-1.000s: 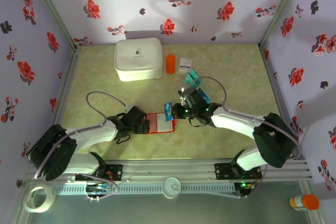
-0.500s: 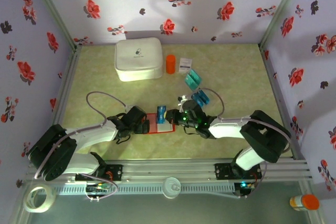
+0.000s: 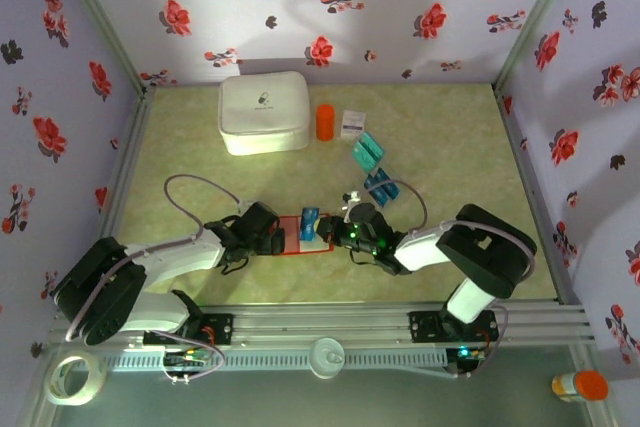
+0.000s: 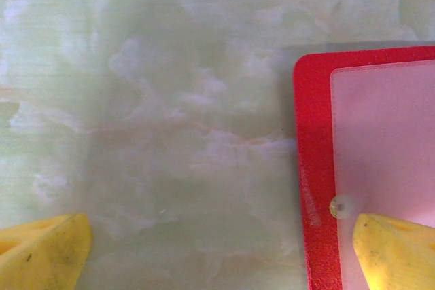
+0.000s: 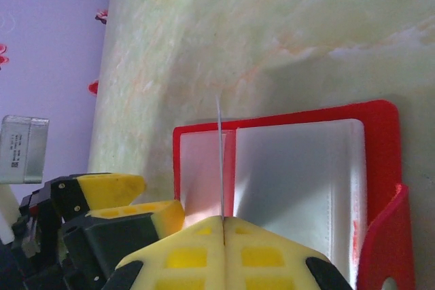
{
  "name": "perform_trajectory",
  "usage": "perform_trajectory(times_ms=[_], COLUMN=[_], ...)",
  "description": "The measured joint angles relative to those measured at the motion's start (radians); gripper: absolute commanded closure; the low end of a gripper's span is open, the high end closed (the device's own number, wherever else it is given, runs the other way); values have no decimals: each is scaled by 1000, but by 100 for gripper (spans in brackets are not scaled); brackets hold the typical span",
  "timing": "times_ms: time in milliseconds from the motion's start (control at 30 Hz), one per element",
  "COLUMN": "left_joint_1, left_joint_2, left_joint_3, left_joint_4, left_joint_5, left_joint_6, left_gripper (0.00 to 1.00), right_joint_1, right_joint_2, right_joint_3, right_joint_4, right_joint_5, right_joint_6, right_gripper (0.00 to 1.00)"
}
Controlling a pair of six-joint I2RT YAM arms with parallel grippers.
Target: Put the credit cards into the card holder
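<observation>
The card holder (image 3: 297,240) lies open on the table, red with pale pages (image 5: 292,174). My right gripper (image 3: 335,230) is shut on a blue credit card (image 3: 309,224), held upright over the wallet. In the right wrist view the card (image 5: 219,157) shows edge-on above the fold, clamped at my right gripper (image 5: 223,221). My left gripper (image 3: 268,231) stands open at the wallet's left edge (image 4: 312,168). One of its yellow fingers (image 4: 394,249) rests on the pale page and the other (image 4: 41,256) is over bare table. More credit cards lie beyond: a teal pair (image 3: 368,150) and a blue pair (image 3: 381,187).
A large white rounded case (image 3: 264,112), an orange cylinder (image 3: 325,122) and a small white printed box (image 3: 351,123) stand along the back of the table. Floral walls close in three sides. The left gripper's fingers (image 5: 109,191) sit close to the left of the held card.
My right gripper has carried the blue card a little left and nearer, over the wallet's pages. The left gripper has stayed at the wallet's left edge.
</observation>
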Motion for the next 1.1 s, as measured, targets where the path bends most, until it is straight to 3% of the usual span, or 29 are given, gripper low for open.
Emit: perform_trajectory(times_ms=[500, 1100], left_joint_1=[0, 0], left_joint_2=[0, 0], left_joint_3=[0, 0], left_joint_4=[0, 0], left_joint_5=[0, -2], left_joint_6=[0, 0], left_gripper=[0, 0], right_joint_1=[0, 0], right_joint_2=[106, 145], right_joint_3=[-20, -31], right_joint_4=[170, 193], right_joint_5=[-9, -64], right_joint_6=[49, 63], right_gripper=[100, 100])
